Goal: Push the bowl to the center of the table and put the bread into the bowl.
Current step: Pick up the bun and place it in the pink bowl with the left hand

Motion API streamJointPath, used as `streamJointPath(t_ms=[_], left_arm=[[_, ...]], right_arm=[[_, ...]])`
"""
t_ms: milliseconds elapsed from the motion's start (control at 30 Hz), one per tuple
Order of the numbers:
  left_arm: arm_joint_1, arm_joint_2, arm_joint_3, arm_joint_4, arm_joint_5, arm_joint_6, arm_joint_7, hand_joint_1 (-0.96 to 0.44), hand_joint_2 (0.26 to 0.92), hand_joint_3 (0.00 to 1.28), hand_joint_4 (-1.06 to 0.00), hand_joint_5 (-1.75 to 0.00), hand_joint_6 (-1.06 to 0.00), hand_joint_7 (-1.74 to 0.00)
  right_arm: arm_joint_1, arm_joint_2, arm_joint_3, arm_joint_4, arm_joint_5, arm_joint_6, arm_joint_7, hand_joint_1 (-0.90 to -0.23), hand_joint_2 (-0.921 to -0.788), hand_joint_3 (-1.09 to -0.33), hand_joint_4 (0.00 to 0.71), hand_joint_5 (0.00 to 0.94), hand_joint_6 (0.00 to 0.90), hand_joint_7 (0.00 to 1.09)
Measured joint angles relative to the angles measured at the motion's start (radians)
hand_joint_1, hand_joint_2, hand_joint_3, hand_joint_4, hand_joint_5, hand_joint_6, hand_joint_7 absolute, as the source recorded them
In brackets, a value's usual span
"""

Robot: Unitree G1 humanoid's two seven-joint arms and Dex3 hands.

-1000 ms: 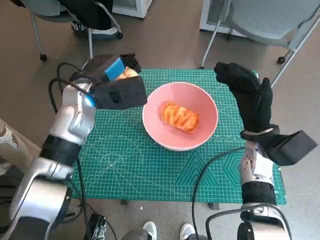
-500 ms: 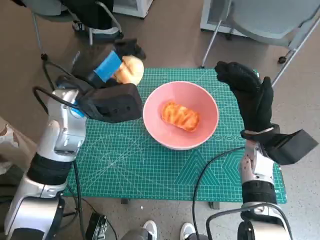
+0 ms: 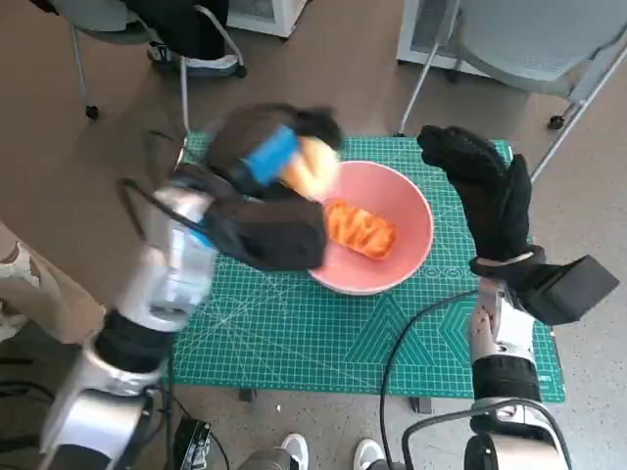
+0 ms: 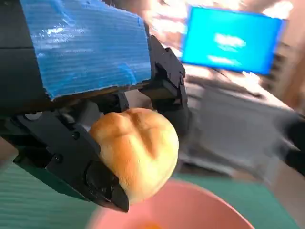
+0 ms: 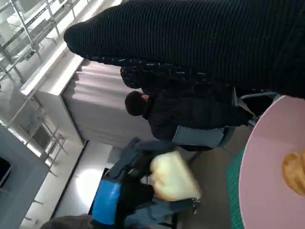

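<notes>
Golden bread (image 3: 312,164) in left hand (image 3: 263,147)

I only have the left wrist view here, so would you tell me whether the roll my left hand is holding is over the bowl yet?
Observer: In the head view the left hand holds the round roll above the far left rim of the pink bowl.
Operator: Thank you. Is there anything inside the bowl already?
Observer: Yes, an orange glazed pastry lies in the middle of it.
Operator: And where is the right hand?
Observer: The gloved right hand is raised just right of the bowl with nothing in it, fingers together.
</notes>
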Motion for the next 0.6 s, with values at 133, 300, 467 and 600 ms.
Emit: streamJointPath(t_ms=[133,300,467,600], left_arm=[[-0.018,-0.021,-0.018,0.056,-0.001,-0.03,-0.006,0.0,0.916,0.03,-0.75,-1.08,-0.67,-1.14],[-0.047,-0.037,-0.028,0.119,-0.002,-0.059,-0.008,0.0,0.916,0.03,-0.75,-1.12,-0.68,-1.1],[-0.06,-0.044,-0.03,0.148,-0.002,-0.079,-0.008,0.0,0.915,0.03,-0.75,-1.15,-0.69,-1.06],[-0.064,-0.049,-0.031,0.168,0.0,-0.09,-0.007,0.0,0.915,0.03,-0.74,-1.17,-0.69,-1.04]], right_arm=[[0.002,-0.003,-0.004,-0.006,0.0,0.0,0.0,-0.66,-0.921,-0.763,0.209,0.0,0.082,0.51],[0.005,-0.009,-0.007,-0.022,-0.001,0.0,0.0,-0.652,-0.921,-0.766,0.208,0.0,0.08,0.51],[0.01,-0.012,-0.007,-0.033,-0.002,0.0,-0.003,-0.64,-0.921,-0.77,0.208,0.0,0.079,0.51],[0.015,-0.012,-0.007,-0.043,-0.005,0.0,-0.011,-0.637,-0.921,-0.771,0.208,0.0,0.074,0.51]])
